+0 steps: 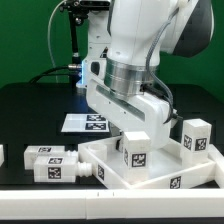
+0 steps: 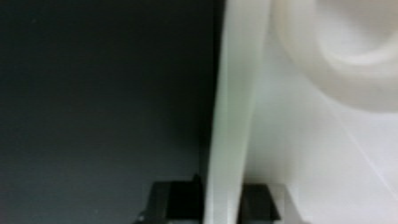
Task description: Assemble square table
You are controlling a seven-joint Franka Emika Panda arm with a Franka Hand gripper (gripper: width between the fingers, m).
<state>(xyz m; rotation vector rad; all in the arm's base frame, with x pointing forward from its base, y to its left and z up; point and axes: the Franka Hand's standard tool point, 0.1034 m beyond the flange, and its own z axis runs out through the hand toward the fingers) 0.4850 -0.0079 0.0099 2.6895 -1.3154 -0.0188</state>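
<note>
Biggest thing around is the black table (image 1: 30, 110), w/ a green backdrop (image 1: 25, 40) behind it. My own arm (image 1: 140, 50) fills the middle of the exterior view and my fingers show only partly there. The marker board (image 1: 88, 123) lies flat on the table, near the slab's far side, toward the exterior view's left.

The slab (image 1: 112, 160) of the square table lies flat on the table at the exterior view's lower right. It's white, w/ a raised rim and a tag on the front edge. In the wrist view its rim (image 2: 228, 110) runs as a pale strip straight into my gripper (image 2: 219, 200). One dark finger (image 2: 173, 198) sits on each side, jaws pressed onto the rim. A round moulded socket (image 2: 356, 50) shows on the slab, blurred.

Legs are chunky, white and tagged. One stands upright (image 1: 135, 150) on the slab, right in front of my hand. Another stands upright (image 1: 195, 135) by the slab's right rim; can't tell if it's on or beside it. A third lies on its side (image 1: 52, 164) on the table just beside the slab.
</note>
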